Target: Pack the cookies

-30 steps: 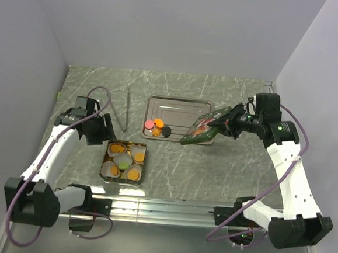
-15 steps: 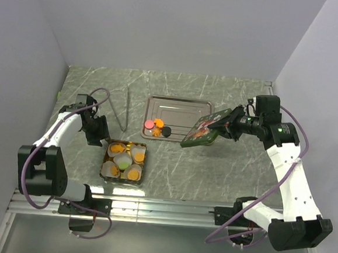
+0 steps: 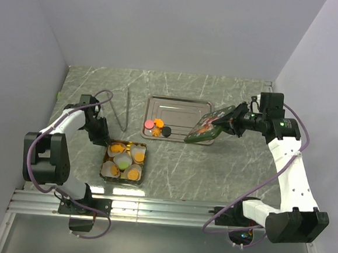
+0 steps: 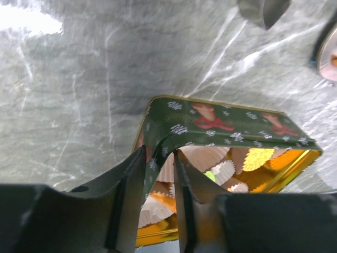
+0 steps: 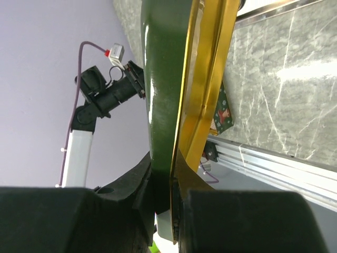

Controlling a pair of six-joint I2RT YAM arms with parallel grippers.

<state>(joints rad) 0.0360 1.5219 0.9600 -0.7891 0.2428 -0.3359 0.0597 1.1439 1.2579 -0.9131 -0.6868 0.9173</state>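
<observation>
One square green tin with a gold interior [image 3: 127, 142] sits open on the grey marbled table [image 3: 212, 171], nearest the arm bases. It contains white pleated paper cups [image 3: 122, 157]. Several carry orange cookies [image 3: 118, 148] and one carries a green cookie. The left gripper [image 4: 158, 153] is at the tin's left wall. Its fingers [image 4: 131, 179] stand narrowly apart astride a corner of that wall, one inside and one outside. Whether they already press the metal cannot be told.

Farther out, four loose cookies [image 3: 158, 124] (pink, black, two orange) lie grouped at the near left corner of the flat steel tray [image 3: 182, 104]. Whether they touch its rim cannot be told.

To the right, well apart from the tin, the right gripper [image 3: 231, 123] has its fingers clamped on the edge of the green decorated lid [image 3: 204, 129], held tilted above the table.

Step in hand, as judged: securing the tin. Packing is incomplete, since the lid is not yet on the tin. The next move calls for a firm pinch on the thin wall without disturbing the cups. Lid placement requires levelling the lid and aligning its corners squarely over the tin.
</observation>
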